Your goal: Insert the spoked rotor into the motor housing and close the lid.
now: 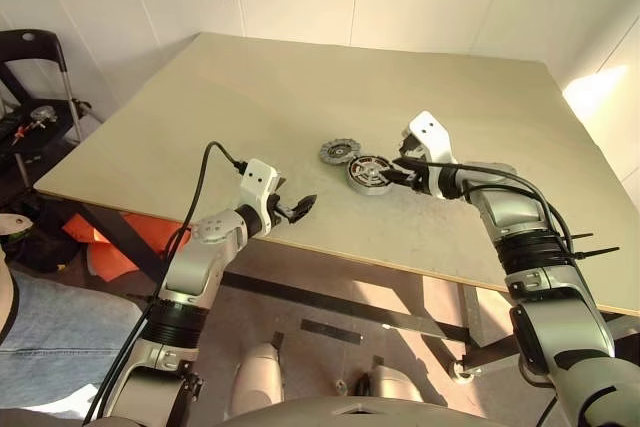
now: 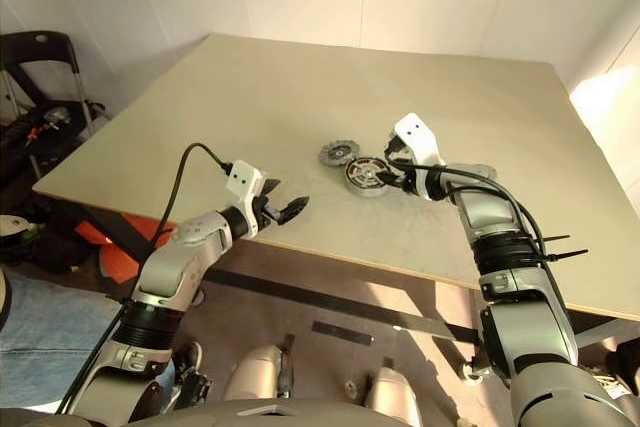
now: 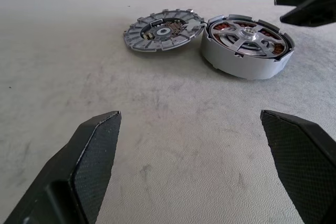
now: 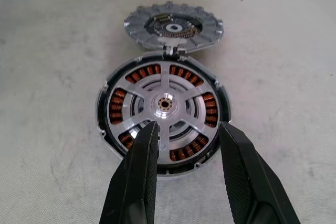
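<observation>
The spoked rotor sits seated inside the motor housing, copper windings showing between its spokes. The lid lies flat at the housing's ten o'clock, touching its rim, probably staged for closing. At three o'clock, the right gripper hovers part-open, holding nothing. The left gripper waits wide open and empty.

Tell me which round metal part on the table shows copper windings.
The silver cup-shaped motor housing, with the spoked rotor seated inside. The flat grey notched lid beside it shows none.

spoked rotor in motor housing – lid touching, just left, on table
</observation>
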Robot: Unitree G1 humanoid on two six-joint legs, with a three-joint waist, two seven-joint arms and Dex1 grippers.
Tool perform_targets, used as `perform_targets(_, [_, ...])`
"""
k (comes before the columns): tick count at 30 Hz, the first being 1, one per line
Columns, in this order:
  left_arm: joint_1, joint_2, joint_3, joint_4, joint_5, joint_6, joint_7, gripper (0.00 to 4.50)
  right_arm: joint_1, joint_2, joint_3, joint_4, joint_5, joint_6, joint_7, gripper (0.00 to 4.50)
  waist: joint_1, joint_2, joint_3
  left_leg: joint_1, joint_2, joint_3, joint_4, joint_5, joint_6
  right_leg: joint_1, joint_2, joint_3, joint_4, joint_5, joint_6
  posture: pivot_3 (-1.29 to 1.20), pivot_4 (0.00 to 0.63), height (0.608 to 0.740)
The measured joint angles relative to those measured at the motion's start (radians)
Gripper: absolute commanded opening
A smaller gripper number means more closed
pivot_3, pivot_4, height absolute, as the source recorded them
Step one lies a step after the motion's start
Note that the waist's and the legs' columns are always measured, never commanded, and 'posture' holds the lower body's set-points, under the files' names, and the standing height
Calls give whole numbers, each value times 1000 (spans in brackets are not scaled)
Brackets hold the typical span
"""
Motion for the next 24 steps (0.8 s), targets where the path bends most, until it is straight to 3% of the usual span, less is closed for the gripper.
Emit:
perform_targets(12, [0, 6, 1, 1, 4, 0, 0, 4500, -44, 152, -35, 199, 19, -34, -125, 2063, 1, 0, 0, -1, 0, 0, 0, 0, -1, 0, 0, 0, 0, 0, 0, 0, 0, 740])
perform_targets(18, [1, 8, 1, 1, 5, 0, 0, 4500, -64, 160, -38, 308, 8, -135, -160, 2063, 0, -1, 0, 4, 0, 0, 0, 0, -1, 3, 0, 0, 0, 0, 0, 0, 0, 740])
perform_targets(24, [1, 8, 1, 1, 6, 0, 1, 4500, -54, 138, -39, 270, 20, -116, -101, 2063, 0, -1, 0, 4, 0, 0, -1, 0, -1, 3, 0, 0, 0, 0, 0, 0, 0, 740])
